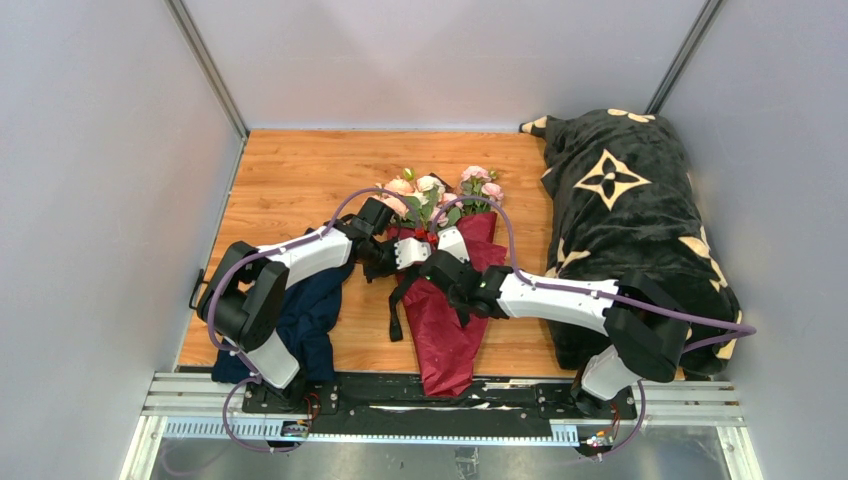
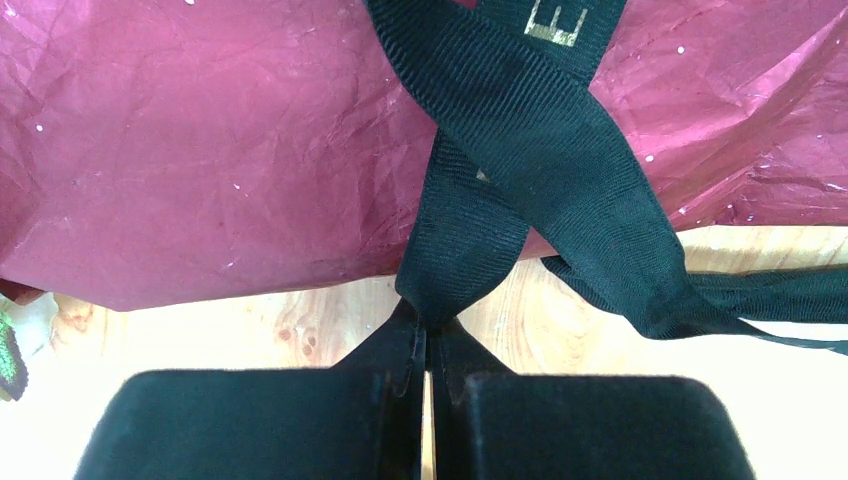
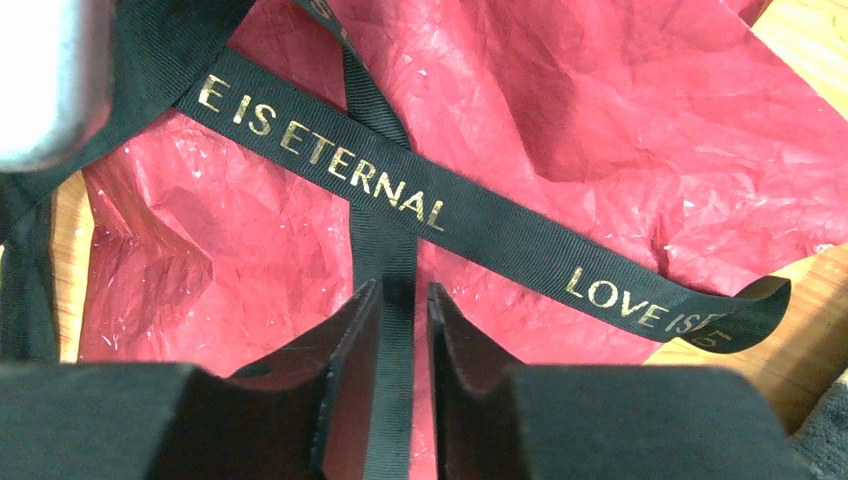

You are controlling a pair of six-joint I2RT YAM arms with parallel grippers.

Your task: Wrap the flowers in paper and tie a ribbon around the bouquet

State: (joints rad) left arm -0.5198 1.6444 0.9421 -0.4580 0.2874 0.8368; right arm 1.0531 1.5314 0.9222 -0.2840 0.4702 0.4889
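Observation:
The bouquet lies in mid-table: pale pink flowers [image 1: 430, 190] stick out of the far end of a cone of burgundy paper [image 1: 445, 335]. A black ribbon [image 1: 397, 300] with gold lettering crosses the cone, one end trailing down its left side. My left gripper [image 1: 425, 248] sits at the cone's left edge, shut on a ribbon [image 2: 520, 130] strand pinched at its fingertips [image 2: 428, 320] in front of the paper [image 2: 200, 150]. My right gripper [image 3: 402, 295] hovers over the paper [image 3: 560, 130], open, with a strand of ribbon [image 3: 400, 200] running loosely between its fingers.
A black blanket with cream flowers [image 1: 630, 220] is heaped along the right side of the wooden table [image 1: 290, 180]. A navy blue cloth [image 1: 310, 320] lies under the left arm. Grey walls close in the left, right and far sides.

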